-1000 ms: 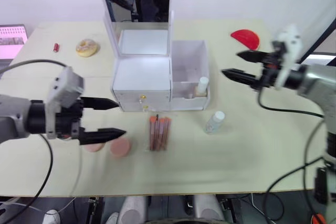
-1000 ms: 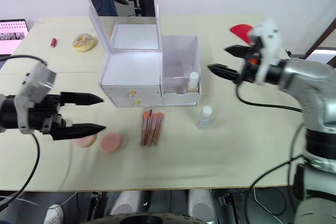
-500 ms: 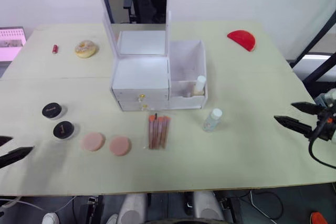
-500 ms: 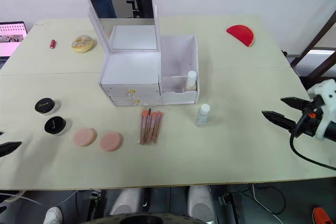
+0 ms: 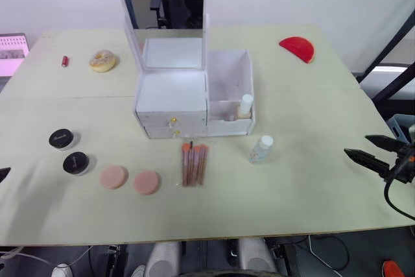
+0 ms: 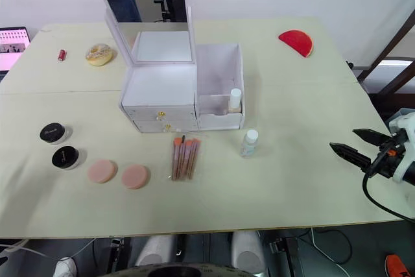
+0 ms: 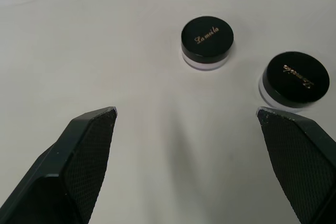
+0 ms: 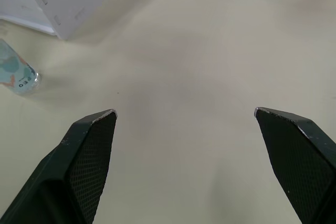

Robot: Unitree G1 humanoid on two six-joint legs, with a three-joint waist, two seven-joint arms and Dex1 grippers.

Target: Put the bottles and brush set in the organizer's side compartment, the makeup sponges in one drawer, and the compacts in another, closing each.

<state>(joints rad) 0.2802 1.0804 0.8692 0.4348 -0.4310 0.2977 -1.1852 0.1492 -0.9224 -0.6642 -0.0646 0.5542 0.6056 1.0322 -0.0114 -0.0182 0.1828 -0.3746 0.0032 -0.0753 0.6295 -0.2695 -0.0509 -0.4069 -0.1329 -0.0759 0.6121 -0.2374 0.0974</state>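
Observation:
The white organizer [image 5: 172, 98] stands mid-table with its mirror lid up and both drawers shut. One bottle [image 5: 246, 105] stands in its side compartment [image 5: 228, 82]. A second bottle [image 5: 262, 148] stands on the table in front of it. The brush set [image 5: 194, 163] lies before the drawers. Two pink makeup sponges [image 5: 113, 176] [image 5: 146, 182] lie left of it. Two black-lidded compacts [image 5: 61, 138] [image 5: 76, 163] sit further left. My left gripper [image 7: 186, 111] is open near the compacts [image 7: 207, 35], at the table's left edge. My right gripper [image 5: 356, 145] is open and empty over the right edge, well right of the loose bottle [image 8: 16, 74].
A doughnut [image 5: 104, 60] and a small red item [image 5: 64, 61] lie at the back left, beside a screen [image 5: 10, 53]. A red half-disc [image 5: 297, 48] lies at the back right.
Both arms have drawn back from over the table: the left to the left edge, the right to the right edge. The things on the table have not moved.

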